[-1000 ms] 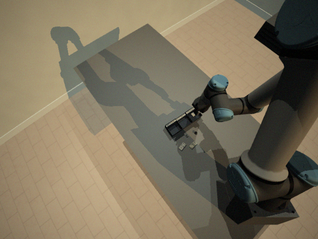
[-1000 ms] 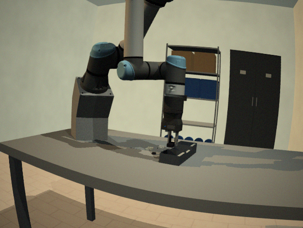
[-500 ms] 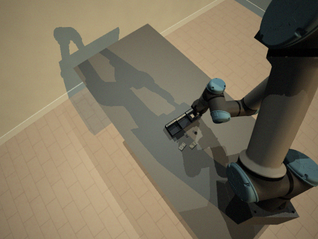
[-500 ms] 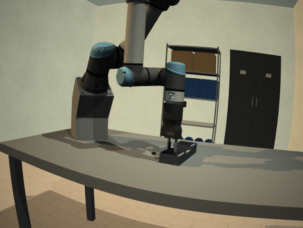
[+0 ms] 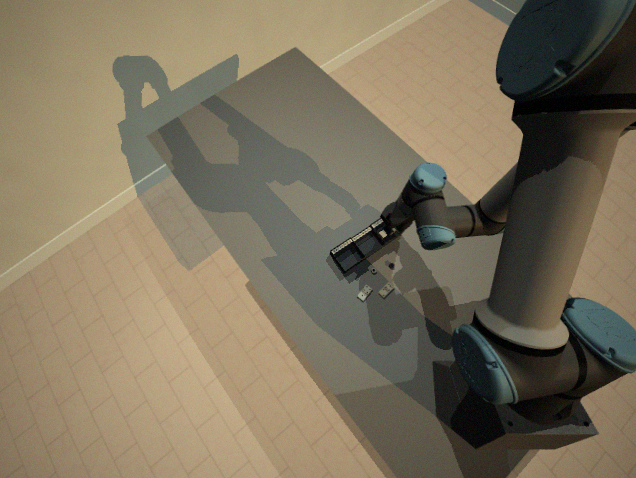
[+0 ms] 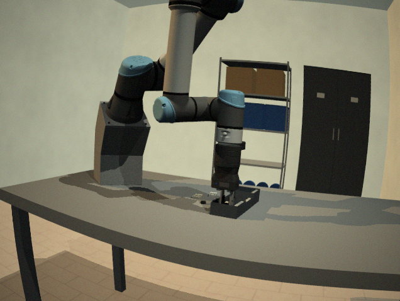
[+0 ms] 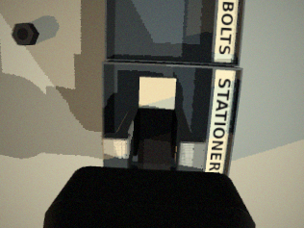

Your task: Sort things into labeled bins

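A row of three black bins stands on the table. In the wrist view the near bin's label reads STATIONERY and the one beyond it reads NUTS+BOLTS. My gripper reaches down into the stationery bin and is shut on a small block with a cream end. A dark nut lies on the table beside the bins, and a second nut lies near it. Two pale flat tiles lie a little farther out.
The arm's base block stands at the table's far left corner. A shelf rack and a dark cabinet stand behind the table. The bins sit near the table's middle, away from its edges.
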### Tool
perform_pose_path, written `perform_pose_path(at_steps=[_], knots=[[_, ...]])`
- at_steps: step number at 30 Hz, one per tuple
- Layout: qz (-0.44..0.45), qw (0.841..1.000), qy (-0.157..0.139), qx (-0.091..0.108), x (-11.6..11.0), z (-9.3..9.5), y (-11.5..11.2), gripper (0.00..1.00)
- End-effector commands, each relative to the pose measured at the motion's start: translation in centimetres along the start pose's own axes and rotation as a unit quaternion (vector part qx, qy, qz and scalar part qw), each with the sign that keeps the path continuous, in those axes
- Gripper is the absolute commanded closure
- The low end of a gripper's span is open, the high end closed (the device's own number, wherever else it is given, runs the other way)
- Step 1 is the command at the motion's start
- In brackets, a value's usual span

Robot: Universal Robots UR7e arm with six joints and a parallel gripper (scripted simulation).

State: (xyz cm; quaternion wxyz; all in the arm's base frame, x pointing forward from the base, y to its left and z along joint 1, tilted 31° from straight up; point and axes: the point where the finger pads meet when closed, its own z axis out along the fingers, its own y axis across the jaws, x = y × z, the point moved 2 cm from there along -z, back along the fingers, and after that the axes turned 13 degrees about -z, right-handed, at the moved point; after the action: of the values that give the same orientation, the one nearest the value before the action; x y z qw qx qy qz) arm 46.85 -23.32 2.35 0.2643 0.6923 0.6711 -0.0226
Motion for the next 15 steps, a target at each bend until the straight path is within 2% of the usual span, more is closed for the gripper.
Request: perform_pose_path(at_steps=[1, 9, 10, 15], knots=[[0.000, 1.000, -0.001, -0.001, -0.04, 0.12, 0.08, 0.55], [0.000, 1.000, -0.001, -0.001, -0.05, 0.12, 0.09, 0.55], [0.000, 1.000, -0.001, -0.001, -0.05, 0.13, 0.09, 0.38], [0.000, 1.000, -0.001, -0.001, -0.05, 0.12, 0.09, 0.38]])
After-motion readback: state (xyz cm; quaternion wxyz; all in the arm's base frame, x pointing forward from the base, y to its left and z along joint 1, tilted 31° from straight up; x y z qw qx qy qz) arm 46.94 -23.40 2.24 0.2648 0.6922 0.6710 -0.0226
